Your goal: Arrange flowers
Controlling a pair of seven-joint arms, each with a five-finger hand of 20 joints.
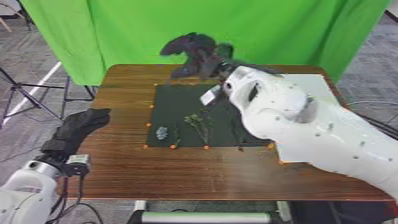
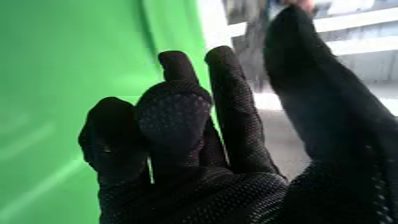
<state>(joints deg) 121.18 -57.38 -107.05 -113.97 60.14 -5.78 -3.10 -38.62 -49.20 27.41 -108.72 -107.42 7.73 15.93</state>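
In the head view my right hand is over the far edge of the dark mat, in front of the green curtain, its fingers spread and holding nothing. The right wrist view has the hand with its fingers extended and apart, and the thumb off to one side. My left hand is at the table's left edge, its fingers loosely straight. On the black mat lie a pale bluish flower cluster, a thin green stem, a branching green sprig and a dark thin stem.
Small orange markers line the mat. A white sheet lies on the right side of the brown table, partly under my right arm. The green curtain hangs behind the far edge, close to my right hand.
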